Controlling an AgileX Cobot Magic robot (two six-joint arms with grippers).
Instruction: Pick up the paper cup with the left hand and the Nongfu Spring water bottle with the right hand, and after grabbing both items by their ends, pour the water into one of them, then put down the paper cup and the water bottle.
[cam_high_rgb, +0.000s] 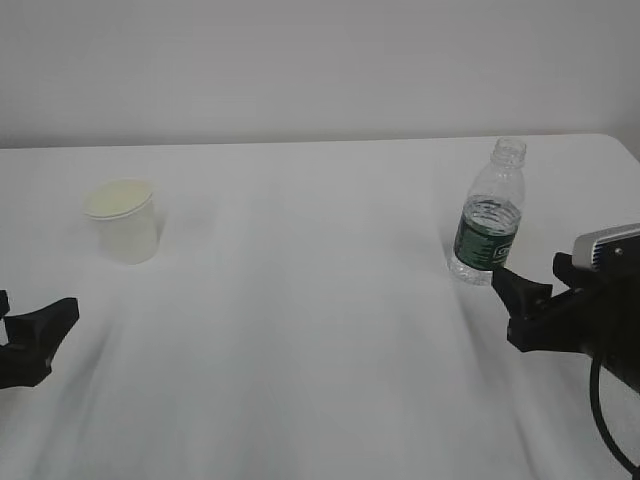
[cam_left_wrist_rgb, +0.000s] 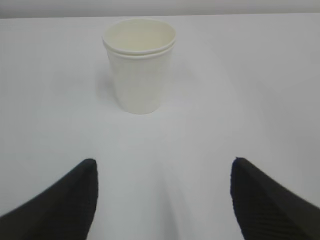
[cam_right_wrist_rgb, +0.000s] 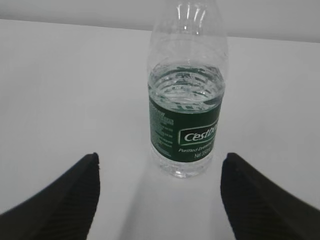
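Both claws gape low, left (cam_left_wrist_rgb: 162, 200) facing paper cup (cam_left_wrist_rgb: 140, 65).

**Three cameras, one white table**

The exterior camera looks down at a slant across the table (cam_high_rgb: 320, 330) toward the far wall, wide enough to take in both my arms at the bottom corners. My left wrist camera sits low behind my left gripper (cam_left_wrist_rgb: 162, 200), facing forward at the paper cup (cam_left_wrist_rgb: 140, 65), fairly near. My right wrist camera looks past my right gripper (cam_right_wrist_rgb: 160, 197) at the water bottle (cam_right_wrist_rgb: 186, 115), closer, cropping its neck. The exterior view shares the cup (cam_high_rgb: 124, 220) and bottle (cam_high_rgb: 488, 215); the two wrist views seem to share nothing but tabletop.
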